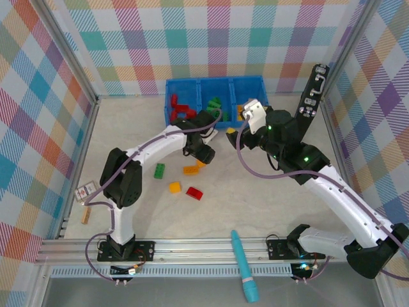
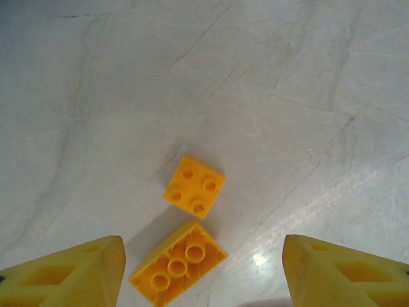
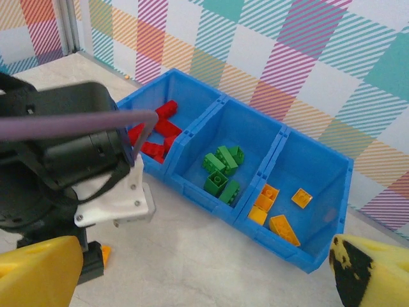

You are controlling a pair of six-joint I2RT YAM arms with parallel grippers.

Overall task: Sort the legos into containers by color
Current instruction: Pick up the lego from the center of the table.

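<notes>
Hanging unclenched and empty over the desk (image 2: 287, 96), the left end effector (image 2: 203, 256) has the longer yellow-orange lego (image 2: 179, 263) lying directly between its jaws, long axis slanted across the gap, a square one (image 2: 194, 186) just beyond.

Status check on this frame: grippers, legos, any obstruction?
Left gripper open, empty, above two yellow legos on the table. Right gripper open, empty, facing the blue bin. Green lego and red lego loose; nothing blocking.
</notes>
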